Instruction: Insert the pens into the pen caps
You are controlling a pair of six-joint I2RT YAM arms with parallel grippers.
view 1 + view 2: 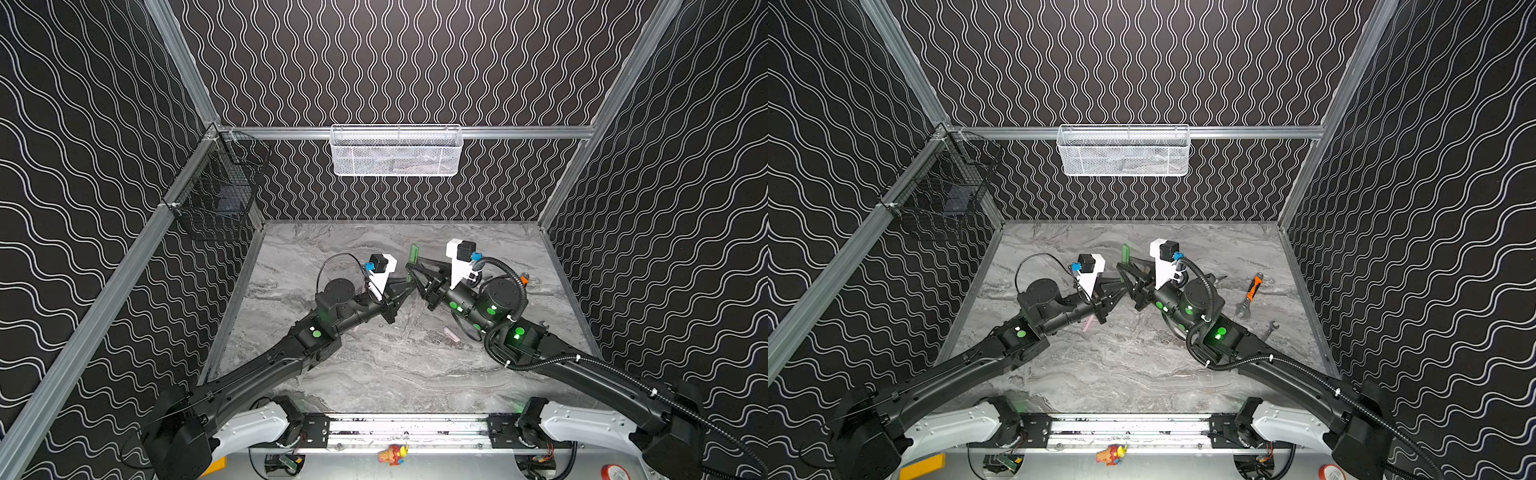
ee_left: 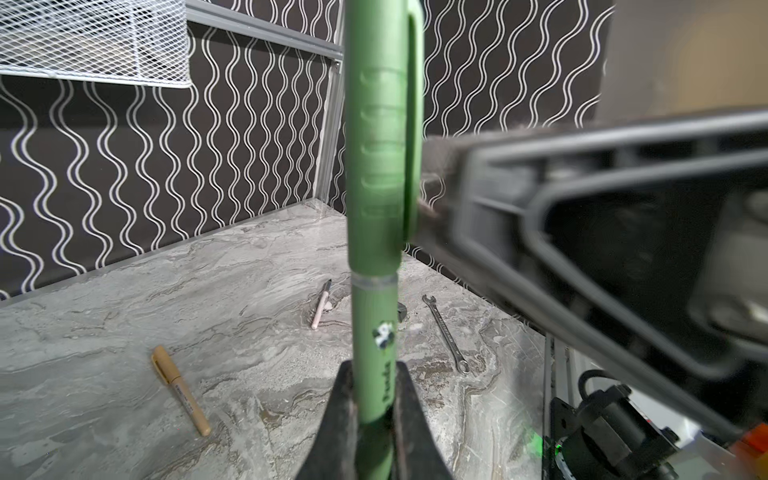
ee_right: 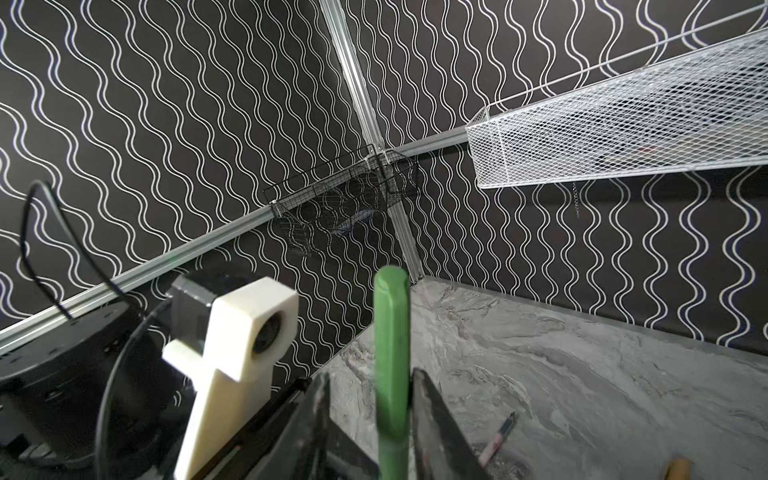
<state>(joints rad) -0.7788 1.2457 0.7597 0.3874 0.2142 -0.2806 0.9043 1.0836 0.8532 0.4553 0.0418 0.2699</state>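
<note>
Green pen (image 2: 372, 332): is held off the bench (image 2: 124, 311), clamped at the barrel by the left hand (image 2: 371, 376).
Green cap (image 2: 376, 166): is fitted over the pen's tip end.
Right hand (image 3: 370, 378): is set around the cap, fingers apart, with a gap seen on one side.
Gold pen (image 2: 180, 390): is laid on the bench.
Pink pen (image 2: 321, 305): is laid uncapped near the spanner (image 2: 444, 332).

Matt green plastic pen (image 2: 368, 316)

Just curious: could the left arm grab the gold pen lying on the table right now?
Probably not yet. The left gripper is shut on the green pen, so its jaws are full. The gold pen itself lies in the open on the table, with nothing covering it.
</note>
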